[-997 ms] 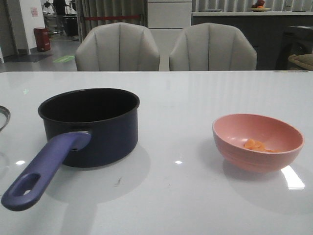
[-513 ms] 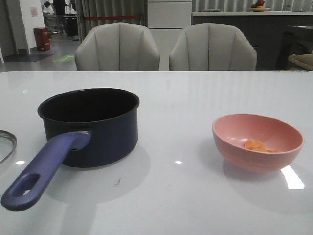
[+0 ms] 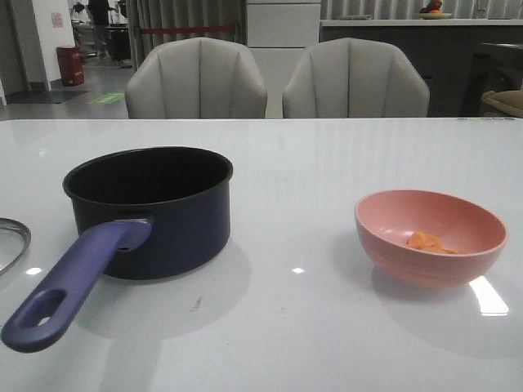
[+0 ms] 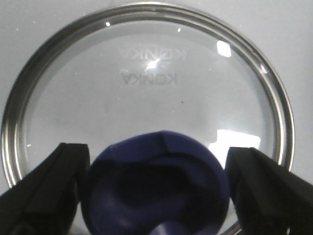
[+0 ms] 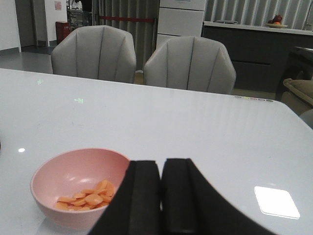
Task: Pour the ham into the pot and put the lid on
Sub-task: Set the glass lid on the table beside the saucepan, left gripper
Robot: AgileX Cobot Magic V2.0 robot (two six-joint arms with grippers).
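Observation:
The dark navy pot (image 3: 176, 229) stands at the table's left, its purplish-blue handle (image 3: 73, 286) pointing toward me. The ham (image 3: 426, 242), thin orange slices, lies in a pink bowl (image 3: 392, 249) at the right. It also shows in the right wrist view (image 5: 88, 196). Only the rim of the glass lid (image 3: 12, 241) shows at the front view's left edge. In the left wrist view the lid (image 4: 146, 98) fills the frame. My left gripper (image 4: 156, 164) has its fingers against both sides of the lid's dark-blue knob (image 4: 156, 191). My right gripper (image 5: 161, 169) is shut and empty beside the bowl (image 5: 54, 181).
Two grey chairs (image 3: 196, 82) stand behind the table's far edge. Neither arm shows in the front view. White tabletop (image 3: 294, 212) lies between the pot and the bowl.
The lid's rim has dropped lower in the front view and come a little further in from the left edge. The pot, the bowl and the ham have not moved.

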